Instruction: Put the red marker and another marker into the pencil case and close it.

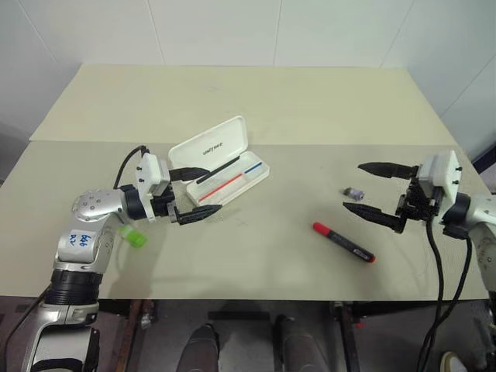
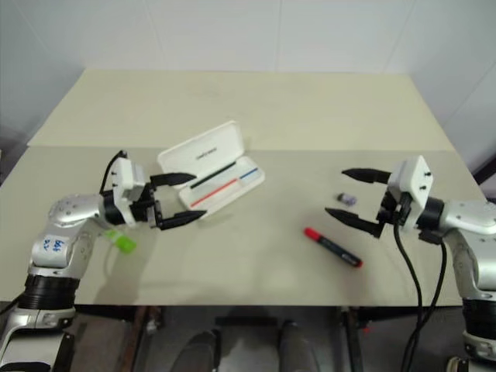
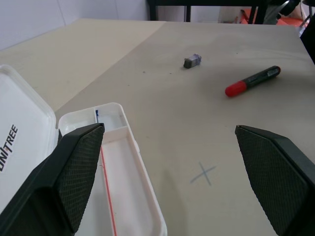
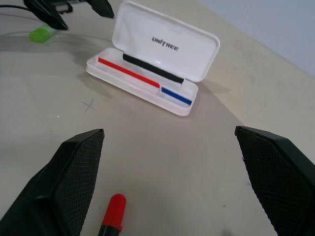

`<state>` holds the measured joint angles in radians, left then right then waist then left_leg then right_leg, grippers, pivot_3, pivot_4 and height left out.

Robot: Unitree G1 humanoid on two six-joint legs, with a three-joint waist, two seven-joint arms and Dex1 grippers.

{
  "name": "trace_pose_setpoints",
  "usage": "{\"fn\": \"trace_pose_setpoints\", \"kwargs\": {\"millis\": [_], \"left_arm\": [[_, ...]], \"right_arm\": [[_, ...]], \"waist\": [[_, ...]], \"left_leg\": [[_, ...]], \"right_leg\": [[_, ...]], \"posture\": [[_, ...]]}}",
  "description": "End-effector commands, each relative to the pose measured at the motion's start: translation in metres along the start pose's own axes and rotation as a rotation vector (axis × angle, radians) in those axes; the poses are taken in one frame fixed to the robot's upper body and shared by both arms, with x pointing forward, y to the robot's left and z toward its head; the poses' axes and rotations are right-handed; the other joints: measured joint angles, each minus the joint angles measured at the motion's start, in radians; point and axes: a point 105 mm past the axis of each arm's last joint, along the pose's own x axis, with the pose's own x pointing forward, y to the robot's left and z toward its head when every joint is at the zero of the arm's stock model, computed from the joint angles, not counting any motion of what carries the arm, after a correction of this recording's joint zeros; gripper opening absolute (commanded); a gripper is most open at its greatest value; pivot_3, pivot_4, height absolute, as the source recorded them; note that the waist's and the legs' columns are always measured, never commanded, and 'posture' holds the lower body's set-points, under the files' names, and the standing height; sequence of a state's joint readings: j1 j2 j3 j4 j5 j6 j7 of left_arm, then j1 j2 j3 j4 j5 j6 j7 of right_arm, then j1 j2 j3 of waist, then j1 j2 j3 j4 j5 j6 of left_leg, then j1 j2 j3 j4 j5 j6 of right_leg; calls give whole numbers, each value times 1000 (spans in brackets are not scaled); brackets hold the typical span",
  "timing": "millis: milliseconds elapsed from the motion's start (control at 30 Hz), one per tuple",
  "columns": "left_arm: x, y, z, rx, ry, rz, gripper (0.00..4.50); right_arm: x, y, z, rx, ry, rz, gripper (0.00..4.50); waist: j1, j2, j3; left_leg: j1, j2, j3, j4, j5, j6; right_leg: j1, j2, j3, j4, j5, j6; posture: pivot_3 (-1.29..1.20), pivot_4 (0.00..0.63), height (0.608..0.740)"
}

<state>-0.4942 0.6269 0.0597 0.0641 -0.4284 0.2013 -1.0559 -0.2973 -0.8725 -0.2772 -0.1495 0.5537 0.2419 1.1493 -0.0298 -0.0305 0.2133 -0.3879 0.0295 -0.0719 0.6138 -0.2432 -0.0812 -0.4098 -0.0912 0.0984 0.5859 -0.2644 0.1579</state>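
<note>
The pencil case (image 1: 221, 160) lies open; both grippers, left (image 1: 195, 194) and right (image 1: 375, 191), spread wide, red marker (image 1: 343, 242) unheld.

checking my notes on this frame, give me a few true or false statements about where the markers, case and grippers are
1. The pencil case lies open with its lid up. True.
2. The red marker is inside the case. False: it lies on the table, near the right gripper.
3. The green marker is held by the left gripper. False: it lies on the table beside the left arm; that gripper is open and empty.
4. The right gripper is open and holds nothing. True.
5. A small grey object lies on the table between the right gripper's fingers as seen from the head camera. True.
</note>
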Motion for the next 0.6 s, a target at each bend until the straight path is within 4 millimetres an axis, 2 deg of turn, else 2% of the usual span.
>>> {"fn": "trace_pose_setpoints", "kwargs": {"millis": [33, 233, 433, 567, 600], "left_arm": [[3, 4, 10, 54, -25, -7, 4473], [6, 6, 9, 69, -21, 26, 4473], [6, -1, 6, 57, -3, 80, 4473], [7, -16, -1, 14, 23, 94, 3550], [4, -15, -4, 12, 35, 117, 3550]], "right_arm": [[-3, 1, 13, -30, -22, 10, 4500], [-3, 3, 6, -21, -13, 10, 4500], [3, 0, 0, -18, -19, 1, 4500], [13, 2, 1, -13, -51, 16, 4500], [16, 3, 1, -14, -56, 19, 4500]], "waist": [[-1, 0, 0], [-1, 0, 0], [-2, 0, 0], [-2, 0, 0], [-2, 0, 0]], "left_leg": [[0, 0, 0, 0, 0, 0], [0, 0, 0, 0, 0, 0], [0, 0, 0, 0, 0, 0], [0, 0, 0, 0, 0, 0], [0, 0, 0, 0, 0, 0]], "right_leg": [[0, 0, 0, 0, 0, 0], [0, 0, 0, 0, 0, 0], [0, 0, 0, 1, 0, 1], [0, 0, 0, 1, 1, 2], [0, 0, 0, 1, 1, 2]], "posture": [[0, 150, 740], [0, 150, 740], [0, 150, 740], [0, 150, 740], [0, 150, 740]]}}
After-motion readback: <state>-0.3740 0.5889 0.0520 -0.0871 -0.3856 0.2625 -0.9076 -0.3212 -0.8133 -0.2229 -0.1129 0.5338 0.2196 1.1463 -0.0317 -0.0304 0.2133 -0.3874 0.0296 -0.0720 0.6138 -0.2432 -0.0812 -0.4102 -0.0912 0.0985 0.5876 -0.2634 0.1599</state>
